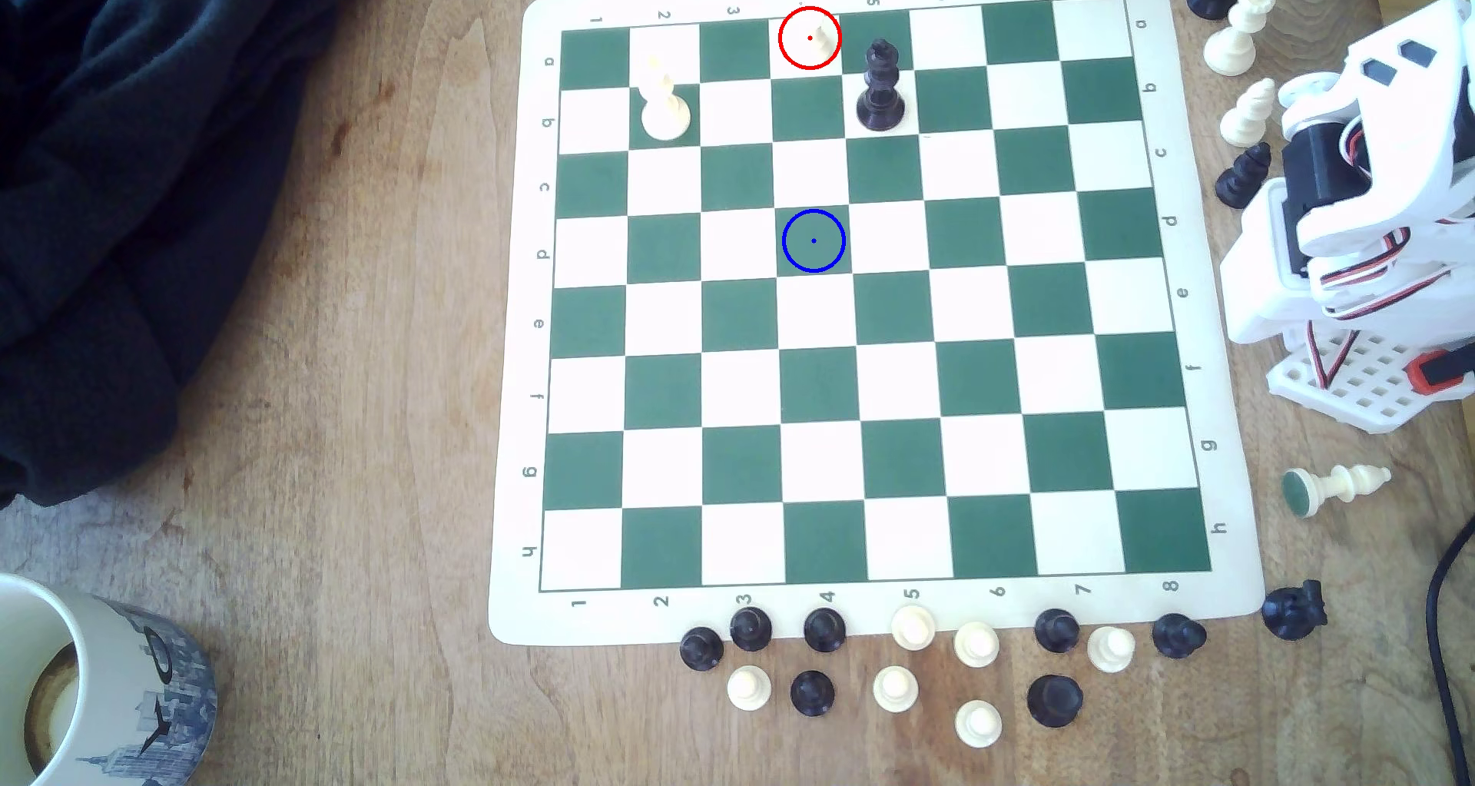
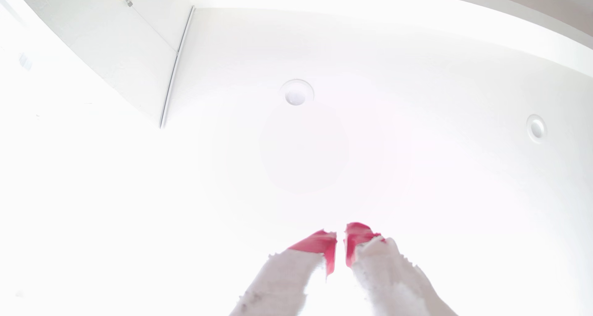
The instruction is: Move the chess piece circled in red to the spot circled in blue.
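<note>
Pawn (image 1: 812,36) washed out (barely legible); gripper (image 2: 340,234) nearly closed.

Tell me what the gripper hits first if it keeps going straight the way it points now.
Probably nothing close: the gripper points up at a white ceiling near a round recessed light. The distance is unclear.

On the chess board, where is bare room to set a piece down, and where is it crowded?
Free: every square from the blue-ringed square down to the board's near edge. Three pieces stand near the far edge: the red-ringed pawn, the black king and a taller cream piece. Crowded: spare pieces along the far, near and right borders.
</note>
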Tool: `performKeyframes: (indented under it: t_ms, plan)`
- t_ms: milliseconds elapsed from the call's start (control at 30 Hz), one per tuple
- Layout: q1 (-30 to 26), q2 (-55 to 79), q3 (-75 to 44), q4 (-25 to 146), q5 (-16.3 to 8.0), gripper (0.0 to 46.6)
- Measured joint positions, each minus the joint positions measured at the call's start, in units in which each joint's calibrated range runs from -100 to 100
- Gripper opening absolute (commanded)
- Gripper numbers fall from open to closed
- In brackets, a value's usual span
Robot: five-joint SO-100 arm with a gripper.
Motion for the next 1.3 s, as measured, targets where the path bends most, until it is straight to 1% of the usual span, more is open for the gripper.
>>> performKeyframes:
  t_ms: [100, 167, 333, 467, 500, 633, 667, 733, 800, 867, 933, 1100, 1200, 1300]
  plan:
    - [0.66, 0.00, 0.00, 0.56, 0.00, 0.4]
    - [2.65, 0.00, 0.00, 5.50, 0.24, 0.4]
    - [5.46, 0.00, 0.00, 20.80, 0.24, 0.3]
    - [8.70, 0.00, -1.90, 38.57, 0.10, 0.3]
    - [11.14, 0.00, -5.06, 49.96, -0.05, 0.3]
    - [15.78, 0.00, -9.85, 71.63, -0.05, 0.3]
    - [17.92, -0.17, -12.38, 80.64, -0.10, 0.3]
    - [18.44, 0.50, -14.37, 87.81, -0.10, 0.3]
    - [20.13, 4.44, -19.52, 98.17, -0.10, 0.3]
    - [21.46, 7.71, -22.59, 104.22, -0.10, 0.3]
    - [22.20, 15.75, -29.10, 112.67, -0.10, 0.3]
    - [24.34, 32.76, -39.86, 126.61, -0.20, 0.5]
    - [25.81, 35.02, -41.30, 130.52, -0.29, 0.2]
    - [27.65, 36.45, -44.10, 133.94, -1.76, 0.2]
